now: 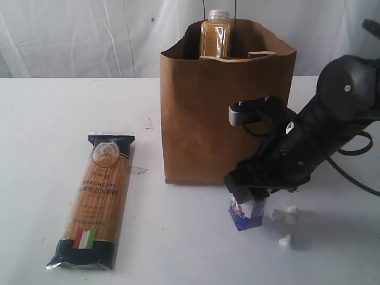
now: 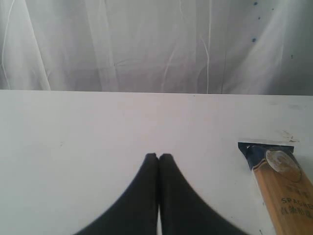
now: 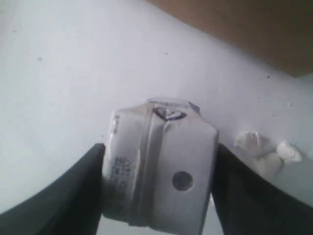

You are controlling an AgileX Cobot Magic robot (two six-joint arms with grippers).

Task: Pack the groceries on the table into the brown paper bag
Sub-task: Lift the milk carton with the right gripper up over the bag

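On the table (image 1: 41, 124) the paper bag (image 1: 228, 113) stands at the back, with a bottle (image 1: 215, 35) upright inside it. From the bag, the spaghetti packet (image 1: 98, 202) lies flat at eight o'clock, well apart. The carton (image 1: 246, 214) stands near at five o'clock, with small scraps (image 1: 290, 214) just beside it at three to four o'clock.

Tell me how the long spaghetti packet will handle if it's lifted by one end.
The long spaghetti packet lies flat and straight on the table, so it is probably stiff yet brittle if bent. Its glossy film looks slippery. Being flat-sided, it seems unlikely to roll, though held by one end it may tip down.
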